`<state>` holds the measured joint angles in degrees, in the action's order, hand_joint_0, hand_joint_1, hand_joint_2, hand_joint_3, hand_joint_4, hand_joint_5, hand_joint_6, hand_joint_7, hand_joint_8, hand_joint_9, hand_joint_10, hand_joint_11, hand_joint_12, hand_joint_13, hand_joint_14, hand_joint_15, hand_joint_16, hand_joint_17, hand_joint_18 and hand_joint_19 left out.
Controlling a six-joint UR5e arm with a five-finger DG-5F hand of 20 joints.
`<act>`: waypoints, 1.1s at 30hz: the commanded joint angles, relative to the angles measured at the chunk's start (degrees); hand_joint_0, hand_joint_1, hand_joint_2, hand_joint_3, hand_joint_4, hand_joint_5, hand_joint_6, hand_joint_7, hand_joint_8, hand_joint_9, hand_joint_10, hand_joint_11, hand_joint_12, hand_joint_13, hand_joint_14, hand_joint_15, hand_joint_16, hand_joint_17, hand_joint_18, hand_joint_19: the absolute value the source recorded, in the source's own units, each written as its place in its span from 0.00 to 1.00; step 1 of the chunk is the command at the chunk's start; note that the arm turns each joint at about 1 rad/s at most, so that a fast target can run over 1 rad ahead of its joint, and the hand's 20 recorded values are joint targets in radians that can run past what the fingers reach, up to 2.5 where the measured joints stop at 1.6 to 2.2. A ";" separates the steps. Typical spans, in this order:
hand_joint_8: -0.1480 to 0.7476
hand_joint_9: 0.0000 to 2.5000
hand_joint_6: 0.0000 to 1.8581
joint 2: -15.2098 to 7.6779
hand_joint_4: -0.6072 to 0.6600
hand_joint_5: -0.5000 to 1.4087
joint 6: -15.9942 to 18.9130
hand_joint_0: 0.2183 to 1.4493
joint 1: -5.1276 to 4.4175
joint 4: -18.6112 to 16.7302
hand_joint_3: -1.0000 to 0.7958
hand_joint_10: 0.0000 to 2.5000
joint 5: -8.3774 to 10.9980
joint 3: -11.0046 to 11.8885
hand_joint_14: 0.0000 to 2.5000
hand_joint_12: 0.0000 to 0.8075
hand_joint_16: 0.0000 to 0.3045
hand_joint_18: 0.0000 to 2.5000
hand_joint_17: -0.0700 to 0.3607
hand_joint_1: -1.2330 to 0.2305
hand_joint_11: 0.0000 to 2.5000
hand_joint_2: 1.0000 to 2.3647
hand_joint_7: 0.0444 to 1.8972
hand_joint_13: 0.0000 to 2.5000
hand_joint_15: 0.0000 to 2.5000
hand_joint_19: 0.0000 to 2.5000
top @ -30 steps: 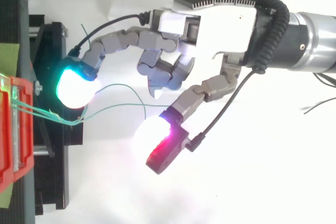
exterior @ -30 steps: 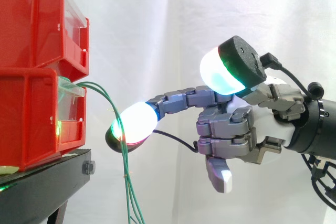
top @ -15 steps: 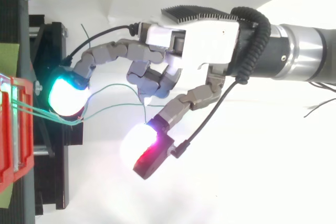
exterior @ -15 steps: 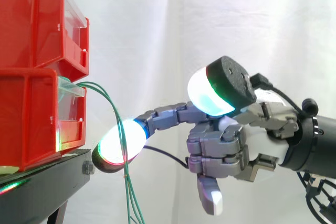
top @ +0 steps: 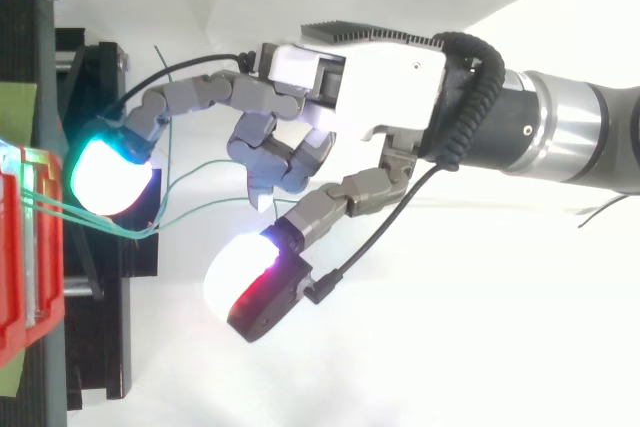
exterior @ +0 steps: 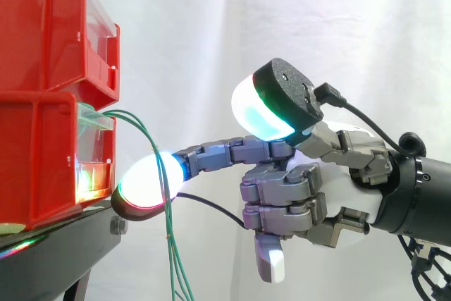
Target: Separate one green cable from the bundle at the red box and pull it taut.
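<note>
Green cables [exterior: 168,244]: the bundle leaves the clear front of the lower red bin [exterior: 42,153], arches outward and hangs down slack past the edge of the black stand [exterior: 63,244]. From above, the strands run out of the bin together, then fan into loose loops over the open space beside the stand. No strand is taut.

Hand [exterior: 296,195]: level with the lower bin, reaching toward it. One finger is stretched out, and its glowing pad [exterior: 144,181] sits at the bundle, just off the stand's edge. In the side view the green strands cross in front of this pad; contact or a near miss, I cannot tell. The thumb is spread wide, its pad [top: 245,277] well apart from the finger pad. The other fingers are folded into the palm. Seen from above, the loose loops lie in the gap between finger pad and thumb pad. Finger and thumb stand apart, with nothing clamped.

Surroundings: upper red bin [exterior: 49,26] stacked on the lower, white curtain [exterior: 317,19] behind.

Progress, as I judge it: early. The reach to the bundle is made, with the finger at the strands. No cable is singled out and none is pinched. Left to do: work one strand clear of the others, close thumb and finger on it, then draw away from the bin until it is straight.
</note>
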<state>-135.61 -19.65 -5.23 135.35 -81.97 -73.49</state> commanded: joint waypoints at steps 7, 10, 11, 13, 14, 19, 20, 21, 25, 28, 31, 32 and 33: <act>0.64 0.55 0.27 0.00 0.72 0.18 0.67 0.15 -1.89 0.79 0.28 1.00 1.99 0.01 1.00 0.70 0.27 0.76 0.60 0.38 0.71 0.00 0.37 0.57 0.64 0.07; 0.64 0.55 0.27 0.00 0.72 0.18 0.85 0.15 -2.33 1.05 0.28 1.00 2.16 0.01 1.00 0.70 0.27 0.76 0.59 0.38 0.71 0.00 0.37 0.57 0.64 0.07; 0.64 0.55 0.27 0.00 0.72 0.18 0.93 0.15 -2.42 1.05 0.28 1.00 2.25 0.01 1.00 0.70 0.27 0.76 0.59 0.38 0.71 0.00 0.37 0.57 0.63 0.07; 0.64 0.55 0.27 0.00 0.72 0.17 0.93 0.15 -2.86 1.05 0.28 1.00 2.86 0.01 1.00 0.70 0.27 0.76 0.59 0.38 0.71 0.00 0.37 0.57 0.64 0.07; 0.64 0.55 0.27 0.00 0.72 0.17 0.93 0.15 -3.03 1.05 0.28 1.00 3.13 0.01 1.00 0.70 0.27 0.76 0.59 0.38 0.71 0.00 0.37 0.57 0.64 0.07; 0.64 0.55 0.27 0.00 0.72 0.18 1.02 0.15 -3.82 1.05 0.28 1.00 4.27 0.01 1.00 0.70 0.27 0.76 0.59 0.38 0.71 0.00 0.37 0.57 0.64 0.07; 0.64 0.55 0.27 0.00 0.72 0.18 1.29 0.15 -3.91 1.05 0.28 1.00 4.53 0.01 1.00 0.70 0.27 0.76 0.59 0.38 0.71 0.00 0.37 0.57 0.63 0.07; 0.64 0.55 0.27 0.00 0.72 0.18 2.08 0.15 -4.09 1.32 0.28 1.00 4.71 0.01 1.00 0.70 0.27 0.76 0.60 0.38 0.71 0.00 0.37 0.57 0.64 0.07; 0.64 0.55 0.27 0.00 0.72 0.18 5.86 0.15 -4.61 2.37 0.28 1.00 5.41 0.01 1.00 0.70 0.27 0.76 0.59 0.38 0.71 0.00 0.37 0.57 0.64 0.07; 0.64 0.55 0.27 0.00 0.73 0.18 9.99 0.15 -5.14 4.39 0.28 1.00 6.20 0.01 1.00 0.70 0.27 0.75 0.59 0.38 0.72 0.00 0.38 0.56 0.64 0.06; 0.63 0.54 0.27 0.09 0.73 0.18 12.36 0.17 -5.32 5.71 0.28 1.00 5.94 0.01 1.00 0.69 0.26 0.74 0.57 0.37 0.71 0.00 0.39 0.55 0.64 0.08; 0.63 0.54 0.27 0.00 0.74 0.19 12.62 0.17 -5.40 5.89 0.28 1.00 5.94 0.01 1.00 0.68 0.25 0.73 0.56 0.36 0.70 0.00 0.40 0.55 0.63 0.08; 0.63 0.55 0.27 0.00 0.74 0.19 13.15 0.17 -5.32 6.15 0.28 1.00 5.94 0.01 1.00 0.68 0.25 0.73 0.56 0.36 0.69 0.00 0.40 0.55 0.63 0.07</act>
<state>-135.61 -8.28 -10.47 140.58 -76.01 -73.48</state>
